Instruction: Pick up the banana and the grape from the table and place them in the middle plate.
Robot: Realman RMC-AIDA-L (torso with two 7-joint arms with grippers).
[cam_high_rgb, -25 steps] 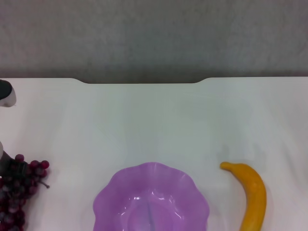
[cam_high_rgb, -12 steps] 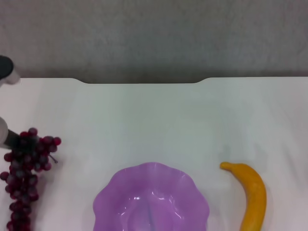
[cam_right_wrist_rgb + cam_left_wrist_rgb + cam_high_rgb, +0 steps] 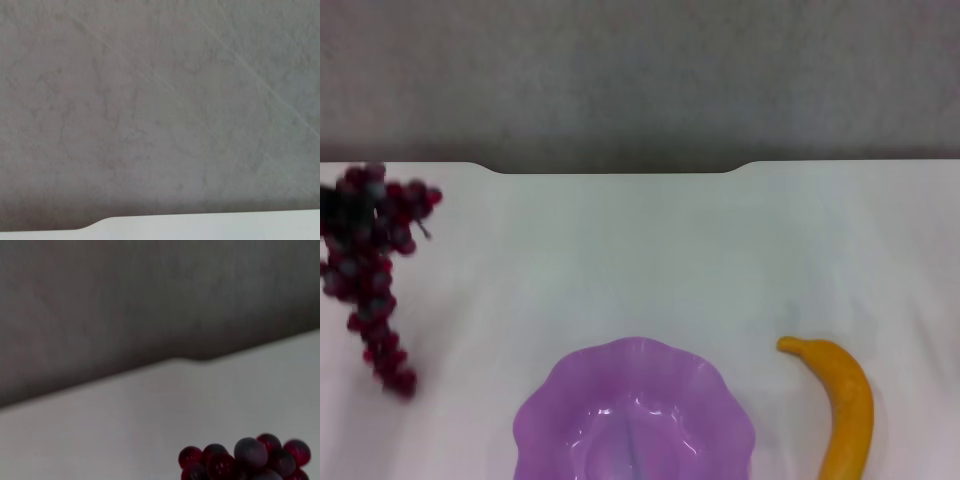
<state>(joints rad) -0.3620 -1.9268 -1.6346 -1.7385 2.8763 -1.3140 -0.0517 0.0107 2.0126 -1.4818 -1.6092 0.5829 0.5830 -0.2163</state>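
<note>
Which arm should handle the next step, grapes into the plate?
Left. The grape hangs lifted at the robot's left, also seen in the left wrist view; the middle plate is beside it. The right arm isn't in view.

Grey speckled floor (image 3: 640,80) fills the 12 o'clock band of the head view, beyond the far edge. Same grey floor (image 3: 160,105) with faint pale diagonal streaks dominates the right wrist view; darker, blurred in left wrist view.

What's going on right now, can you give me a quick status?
Grape bunch hanging in the air at far left, off the table. Only the left tool partly visible. Banana lying right of the purple plate, plate empty. Nothing between grapes and plate.
</note>
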